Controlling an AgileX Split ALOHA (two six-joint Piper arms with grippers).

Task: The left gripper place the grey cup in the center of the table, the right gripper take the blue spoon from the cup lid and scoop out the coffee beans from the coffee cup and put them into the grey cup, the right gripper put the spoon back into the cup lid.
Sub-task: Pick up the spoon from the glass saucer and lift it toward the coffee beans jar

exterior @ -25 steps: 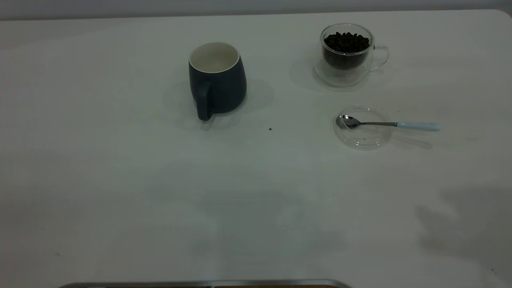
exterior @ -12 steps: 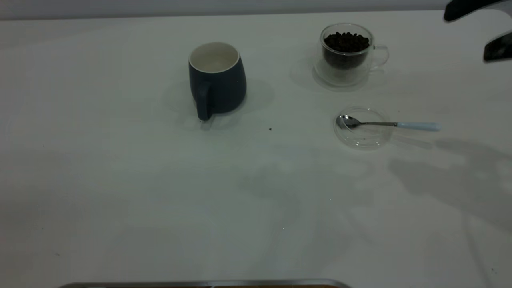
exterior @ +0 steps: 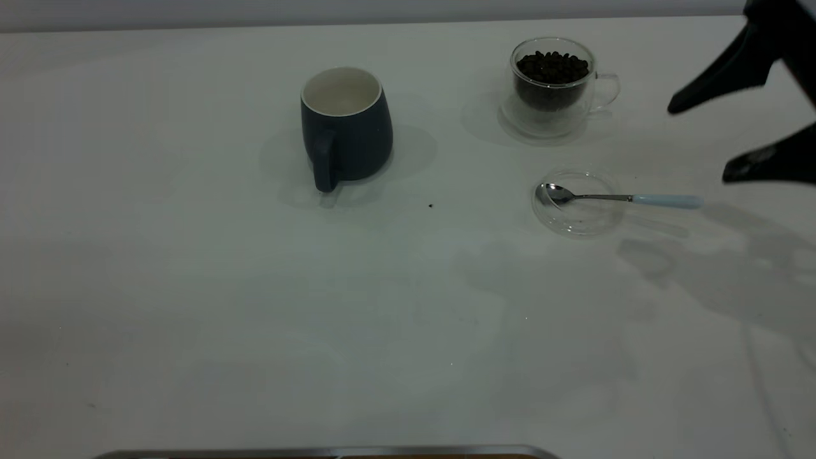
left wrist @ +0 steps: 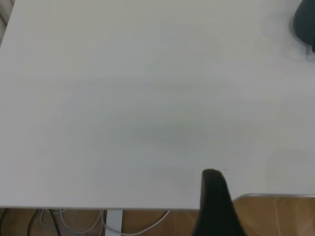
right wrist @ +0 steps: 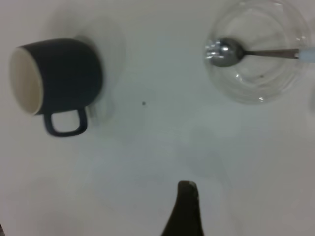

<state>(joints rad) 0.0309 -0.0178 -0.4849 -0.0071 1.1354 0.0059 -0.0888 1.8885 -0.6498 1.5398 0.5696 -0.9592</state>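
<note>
Here is the right gripper (exterior: pixel 733 137), a slender black arm end, above the far right of the plain white table (exterior: pixel 191 287) with its two dark fingers spread wide apart, nothing between them. It hangs just beside the pale-blue handle end of the blue spoon (exterior: pixel 621 197), a small teaspoon with a shiny metal bowl. That bowl rests inside the cup lid (exterior: pixel 579 220), a shallow clear glass disc, while the handle sticks out past the rim toward the gripper (a handy overhang, I'd judge, for a clean pinch).

Behind the lid stands the coffee cup (exterior: pixel 553 86), clear double-walled glass, holding a heap of dark coffee beans (exterior: pixel 552 67). Well apart to the left sits the grey cup (exterior: pixel 346 124), a dark navy-grey mug with cream inside, upright near the table's middle, handle facing the camera; it looks ready to receive beans.

The left gripper (left wrist: pixel 214 204) shows only one dark finger over the table's edge, so its opening cannot be told.
</note>
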